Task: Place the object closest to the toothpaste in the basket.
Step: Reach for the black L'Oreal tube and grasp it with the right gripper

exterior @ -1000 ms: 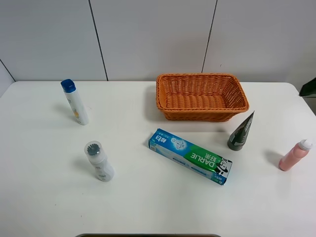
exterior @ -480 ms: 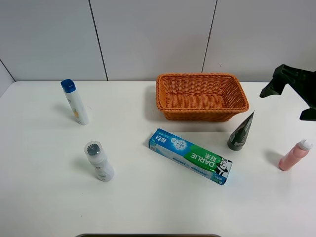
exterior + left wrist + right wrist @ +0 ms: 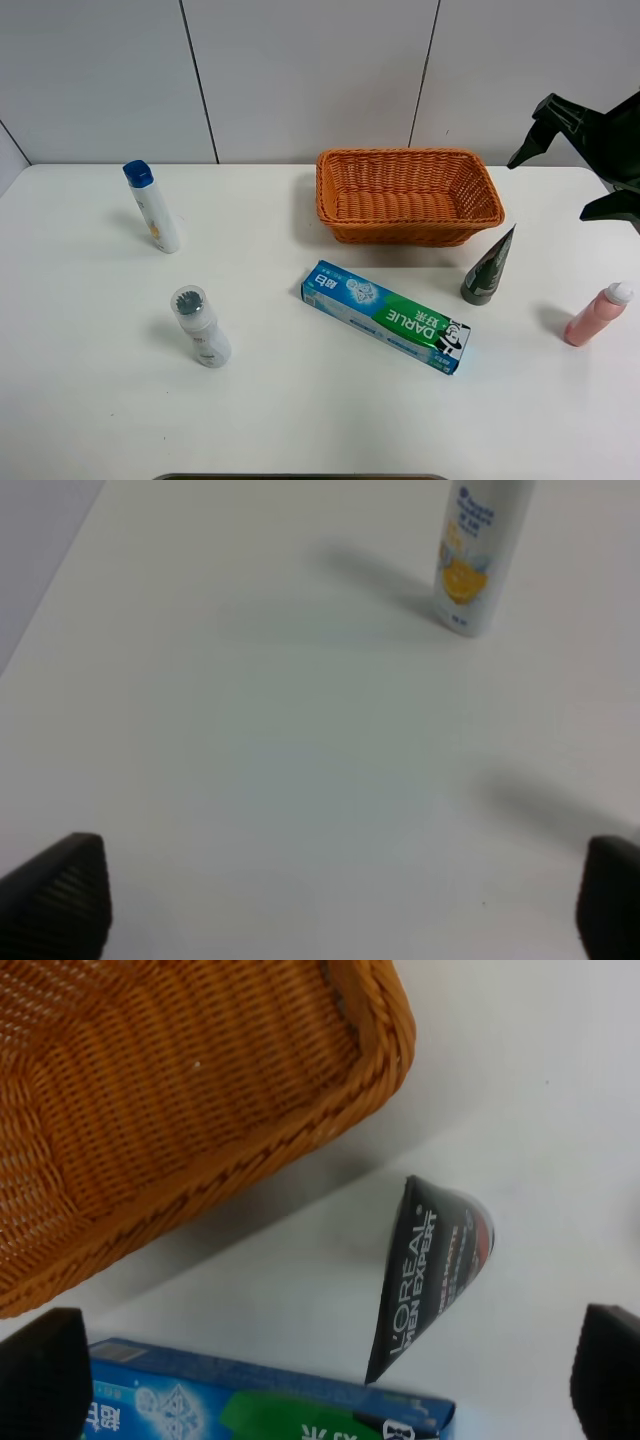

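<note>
Overhead, right jaws gape wide, empty, above the dark tube (image 3: 435,1260); left jaws gape empty too.

The right gripper (image 3: 548,190), seen to the right of the basket (image 3: 407,153), was matte black throughout, its angular body tapering into two pointed fingers (image 3: 535,135). Up close its fingertips (image 3: 40,1375) were plain dark blocks. The left gripper (image 3: 330,900) had black pads (image 3: 60,895) scored with fine parallel ridges.
</note>
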